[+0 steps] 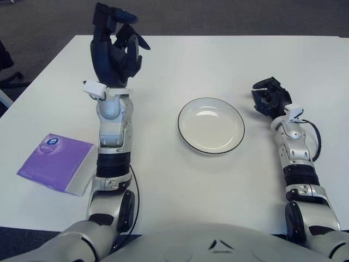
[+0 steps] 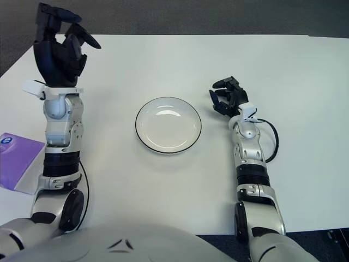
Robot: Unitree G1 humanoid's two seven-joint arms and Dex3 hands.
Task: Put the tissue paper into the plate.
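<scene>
The purple tissue paper pack (image 1: 54,163) lay near the front left corner of the white worktop (image 1: 180,60). The plate (image 1: 211,125) sat in the middle. The left hand (image 1: 113,52) was up high, fingers mostly closed, holding nothing. The right hand (image 1: 271,98) was beside the plate, fingers curled, holding nothing.

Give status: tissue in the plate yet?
Nothing done: the plate is empty. The purple tissue pack lies ungrasped on the table's near-left. The left hand is raised beyond it, fingers mostly closed; right hand shows beside the plate. Grasp and placement remain.
</scene>
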